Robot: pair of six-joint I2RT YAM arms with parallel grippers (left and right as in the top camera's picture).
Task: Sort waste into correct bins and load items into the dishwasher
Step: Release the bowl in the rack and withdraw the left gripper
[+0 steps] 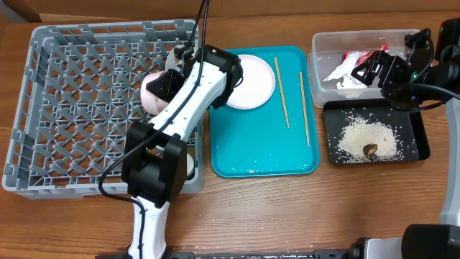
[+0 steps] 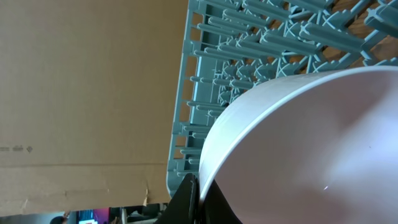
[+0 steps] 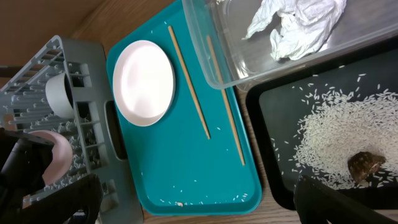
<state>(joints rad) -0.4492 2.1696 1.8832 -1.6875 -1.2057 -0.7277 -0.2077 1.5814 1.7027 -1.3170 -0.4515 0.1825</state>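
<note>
My left gripper [image 1: 172, 79] is shut on the rim of a pinkish-white bowl [image 1: 153, 92] and holds it tilted over the grey dish rack [image 1: 79, 108]; the wrist view shows the jaws [image 2: 199, 198] clamping the bowl [image 2: 311, 149]. A white cup [image 3: 60, 96] lies in the rack. A second bowl [image 1: 190, 165] sits at the rack's front right, partly hidden by the arm. The plate [image 1: 253, 80] and two chopsticks [image 1: 281, 92] lie on the teal tray [image 1: 262, 155]. My right gripper [image 1: 370, 70] is open and empty over the clear tub [image 1: 320, 43], which holds the napkin [image 1: 345, 78] and wrapper [image 1: 358, 55].
The black tray [image 1: 417, 147] at the right front holds the rice pile [image 1: 368, 137] and the brown lump [image 1: 371, 150]. A few stray rice grains [image 3: 205, 198] lie along the teal tray's front edge. A cardboard wall stands behind the rack.
</note>
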